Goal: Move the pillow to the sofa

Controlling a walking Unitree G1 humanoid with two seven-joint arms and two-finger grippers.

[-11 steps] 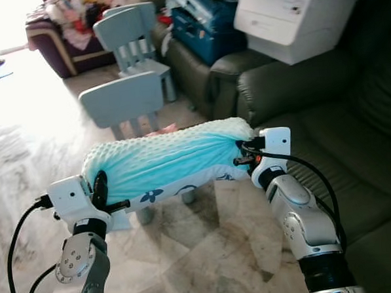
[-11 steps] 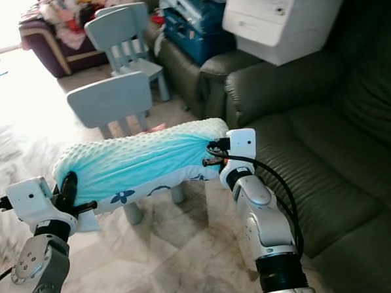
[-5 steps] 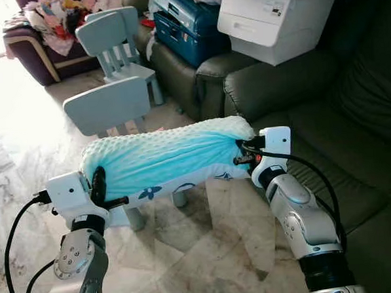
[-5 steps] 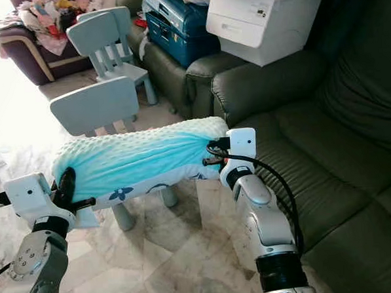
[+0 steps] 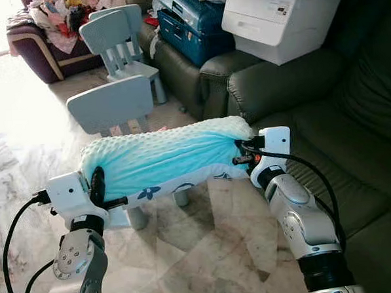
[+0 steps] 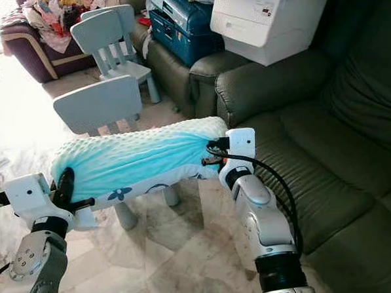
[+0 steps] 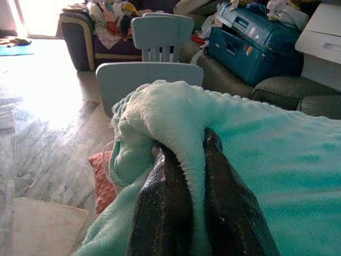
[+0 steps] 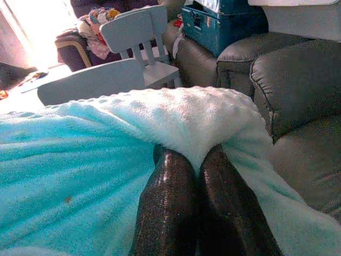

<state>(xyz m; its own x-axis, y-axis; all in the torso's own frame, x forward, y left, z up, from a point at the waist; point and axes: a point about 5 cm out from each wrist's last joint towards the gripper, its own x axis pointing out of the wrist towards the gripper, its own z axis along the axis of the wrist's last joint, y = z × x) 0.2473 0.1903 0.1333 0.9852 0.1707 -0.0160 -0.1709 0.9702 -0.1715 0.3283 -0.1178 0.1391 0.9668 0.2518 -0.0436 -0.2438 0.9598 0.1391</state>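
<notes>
A living room with a pale marble floor (image 5: 207, 251) and a dark green leather sofa (image 5: 353, 151) along the right side. Held up in the air over the floor, just beside the sofa's seat edge, is a long turquoise pillow (image 5: 163, 158) with a dotted plush cover and a flower-print underside. The left gripper (image 5: 99, 191) has its black fingers (image 7: 162, 208) pinched shut on a fold of fabric at one end of the pillow; the right gripper (image 5: 243, 154) has its fingers (image 8: 168, 202) closed tight on a fold at the other end, nearest the sofa. Beyond the pillow stand three pale blue children's chairs (image 5: 121, 42). A white storage box rests on the sofa's armrest, beside a blue case (image 5: 192, 22). Far back, a purple sofa (image 5: 36, 46) is heaped with clothes.
</notes>
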